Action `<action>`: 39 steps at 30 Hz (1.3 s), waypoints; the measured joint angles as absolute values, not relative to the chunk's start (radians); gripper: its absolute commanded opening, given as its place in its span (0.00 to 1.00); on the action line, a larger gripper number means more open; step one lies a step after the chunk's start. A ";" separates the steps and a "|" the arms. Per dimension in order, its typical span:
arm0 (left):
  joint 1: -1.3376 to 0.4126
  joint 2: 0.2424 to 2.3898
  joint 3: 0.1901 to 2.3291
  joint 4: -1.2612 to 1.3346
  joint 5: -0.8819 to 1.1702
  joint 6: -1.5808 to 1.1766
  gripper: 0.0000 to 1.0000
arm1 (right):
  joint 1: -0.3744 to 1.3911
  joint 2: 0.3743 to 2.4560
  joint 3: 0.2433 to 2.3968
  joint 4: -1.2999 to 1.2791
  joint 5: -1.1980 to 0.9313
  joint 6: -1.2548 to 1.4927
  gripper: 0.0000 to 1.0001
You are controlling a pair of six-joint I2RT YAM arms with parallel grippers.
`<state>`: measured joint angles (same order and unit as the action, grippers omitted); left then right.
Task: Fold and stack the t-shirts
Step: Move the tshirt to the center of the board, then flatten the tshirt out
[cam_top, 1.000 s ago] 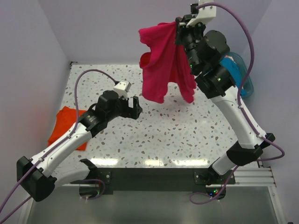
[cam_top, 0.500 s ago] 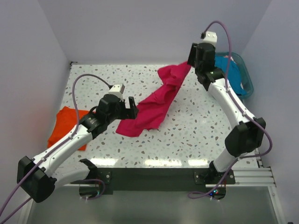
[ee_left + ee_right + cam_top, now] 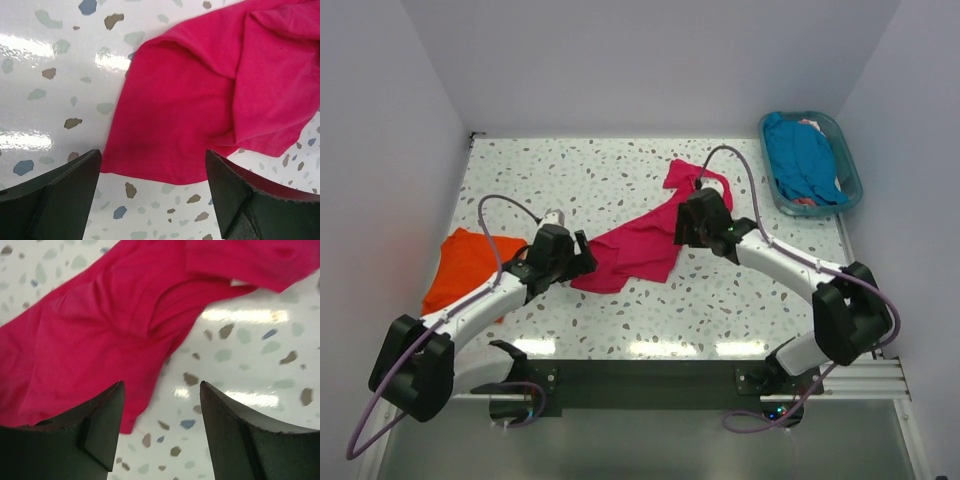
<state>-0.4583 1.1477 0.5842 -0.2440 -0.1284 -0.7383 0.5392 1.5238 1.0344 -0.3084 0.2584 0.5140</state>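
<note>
Pink t-shirt (image 3: 640,245) lies in a long, crumpled strip on the table (image 3: 560,170). It runs from near left to far right. My left pincer (image 3: 152,185) hangs wide open right over the near-left hem. My right pincer (image 3: 161,390) is open too, over the far-right half. Each arm is nearest its own end.

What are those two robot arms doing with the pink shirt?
The pink t-shirt lies crumpled on the speckled table, not folded yet. The left pincer hangs open over its near hem, the right pincer open over its middle. An orange t-shirt lies at the table's left edge, and a blue t-shirt sits in the basket.
</note>
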 measured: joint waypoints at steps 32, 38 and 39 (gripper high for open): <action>-0.434 1.427 0.580 -0.055 -0.194 -0.849 0.00 | 0.750 1.557 0.917 -0.290 0.297 0.616 0.00; -0.301 1.383 0.597 -0.115 -0.163 -0.841 0.00 | 0.594 1.259 0.909 -0.370 0.330 0.589 0.00; -0.274 1.359 0.600 -0.127 -0.156 -0.841 0.00 | 0.567 1.215 0.905 -0.390 0.339 0.585 0.00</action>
